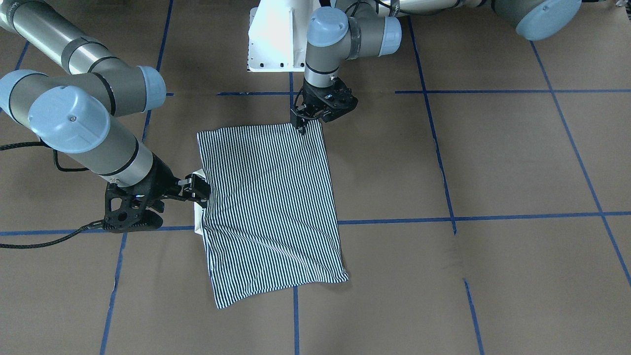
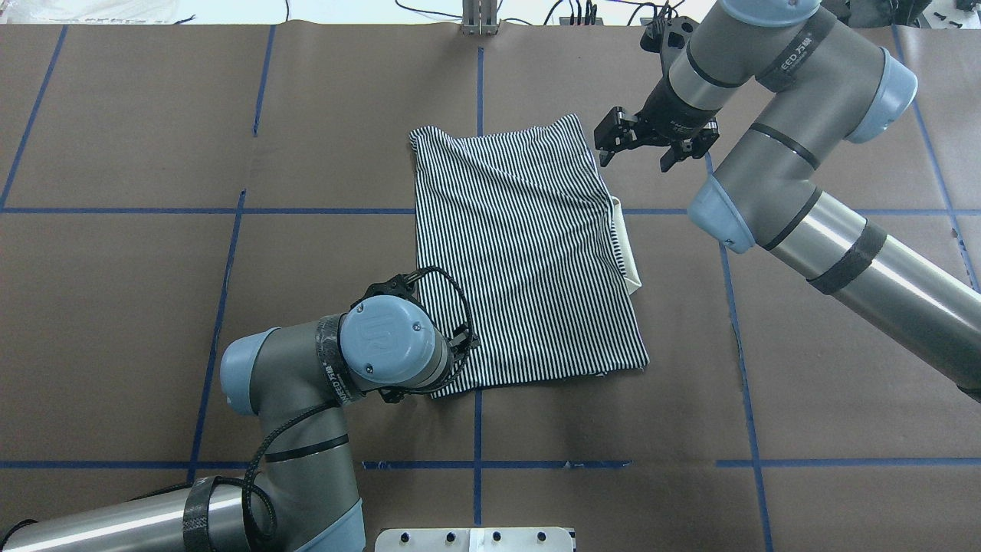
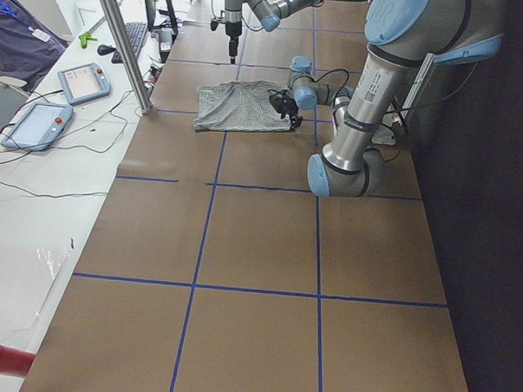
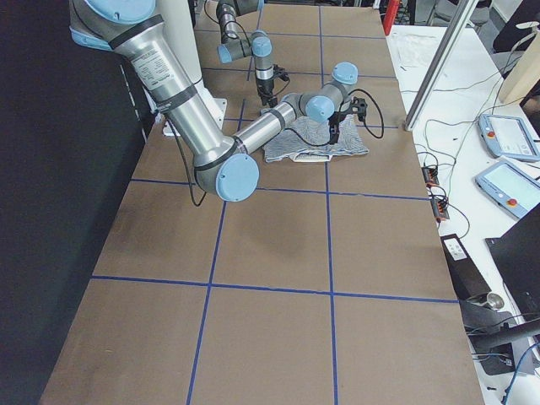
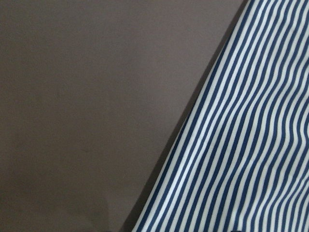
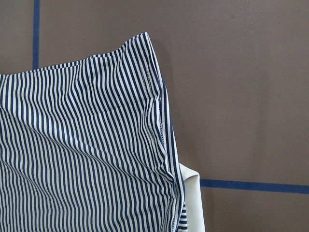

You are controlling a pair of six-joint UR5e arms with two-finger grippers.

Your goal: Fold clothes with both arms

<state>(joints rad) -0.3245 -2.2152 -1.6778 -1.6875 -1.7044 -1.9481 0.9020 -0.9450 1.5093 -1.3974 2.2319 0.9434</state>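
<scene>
The polo shirt (image 2: 521, 253) lies folded into a rough rectangle in the middle of the table (image 2: 153, 307), plain striped side up, across a crossing of the blue tape lines (image 2: 306, 211), with its cream collar (image 2: 627, 253) poking out from under the edge on the robot's right. The overhead view shows the right gripper (image 2: 636, 157) by the shirt's far right corner with its jaws spread wide and nothing between them; its wrist camera looks down on that corner and the collar from above, with no fingers in the picture. In the same overhead view the left arm (image 2: 306, 383) bends over the shirt's near left corner and its wrist hides the jaws; only the front-facing view shows the left gripper (image 1: 301, 125) pointing straight down with its tips at that corner, though whether the jaws are closed or have hold of cloth I cannot tell. Its wrist camera sits very close, showing only the shirt's edge against bare table. From the front, the right gripper covers part of the collar. The white pedestal base (image 1: 276, 39) stands at the table's edge behind the shirt, and the side views add two handheld control tablets (image 3: 82, 82) and a metal post (image 3: 125, 47) beside the table
</scene>
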